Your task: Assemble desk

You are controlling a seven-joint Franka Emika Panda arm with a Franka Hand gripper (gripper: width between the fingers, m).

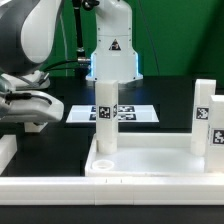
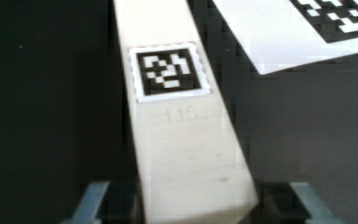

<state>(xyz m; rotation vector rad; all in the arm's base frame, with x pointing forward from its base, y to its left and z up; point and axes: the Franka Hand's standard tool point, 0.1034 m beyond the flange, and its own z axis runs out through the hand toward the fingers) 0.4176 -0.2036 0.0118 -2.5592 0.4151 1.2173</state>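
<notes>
The white desk tabletop [image 1: 150, 166] lies in the foreground with its raised rim up. Three white tagged legs stand upright on it, one near the middle [image 1: 105, 118] and two at the exterior view's right [image 1: 207, 118]. My gripper [image 1: 22, 103] is low at the exterior view's left. In the wrist view a fourth white leg [image 2: 179, 130] with a square tag lies lengthwise on the black table between my fingers [image 2: 101, 203]. My gripper [image 2: 197, 205] is closing, with a dark finger on each side of the leg.
The marker board [image 1: 128, 113] lies behind the tabletop, and its corner shows in the wrist view [image 2: 309, 35]. A long white border bar [image 1: 110, 188] runs along the front. The robot base [image 1: 112, 50] stands at the back. A white block [image 1: 5, 152] sits at the left edge.
</notes>
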